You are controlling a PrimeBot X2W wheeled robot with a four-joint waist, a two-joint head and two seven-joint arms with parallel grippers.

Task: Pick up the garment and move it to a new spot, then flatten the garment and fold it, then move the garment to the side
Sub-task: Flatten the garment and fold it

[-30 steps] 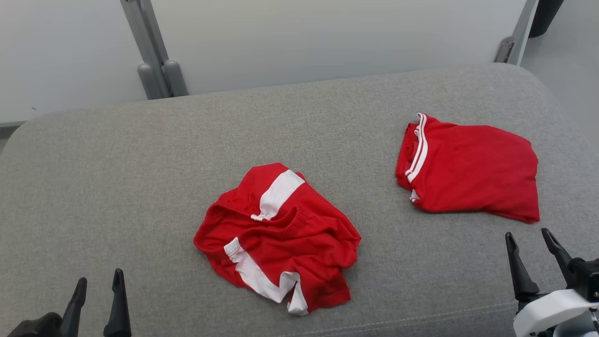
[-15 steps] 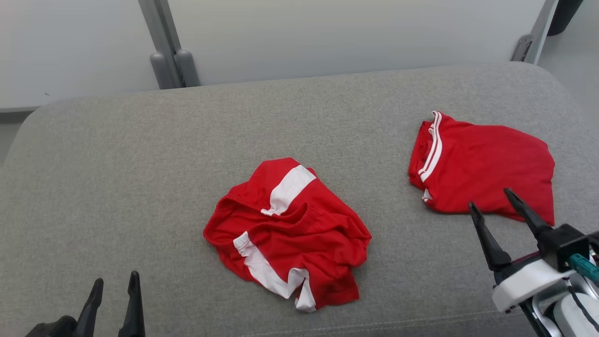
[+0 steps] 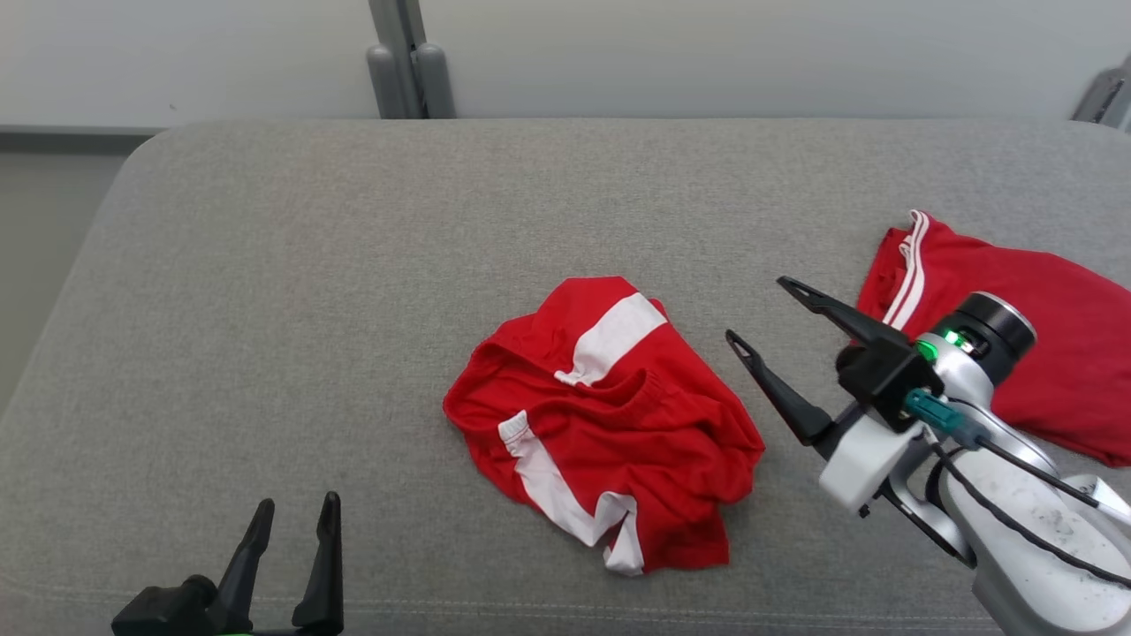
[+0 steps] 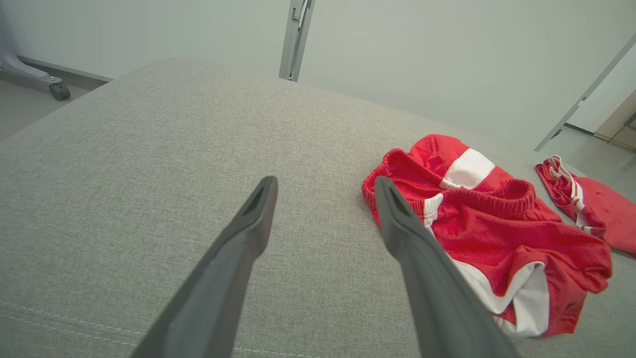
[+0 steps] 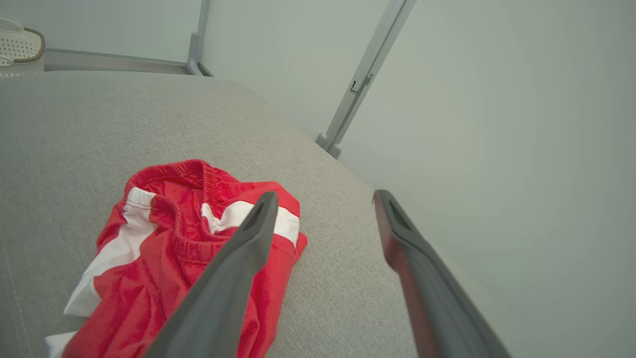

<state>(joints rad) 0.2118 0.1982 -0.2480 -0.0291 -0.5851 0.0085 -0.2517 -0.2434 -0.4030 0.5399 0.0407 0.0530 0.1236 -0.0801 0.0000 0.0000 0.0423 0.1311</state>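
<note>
Grey padded surface [image 3: 265, 265], pick-up step: crumpled red garment [image 3: 610, 424] mid-frame, my right gripper [image 3: 755, 307] just right of it, my left gripper [image 3: 298, 500] lower left, both jaws spread; next, probably, I descend and pinch.

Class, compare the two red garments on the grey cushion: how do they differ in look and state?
The middle garment lies crumpled, waistband bunched; the right-hand garment lies folded flat. The middle garment has broad white panels; the right-hand garment has thin white stripes along one edge. Both are red and rest on the grey cushion.
</note>
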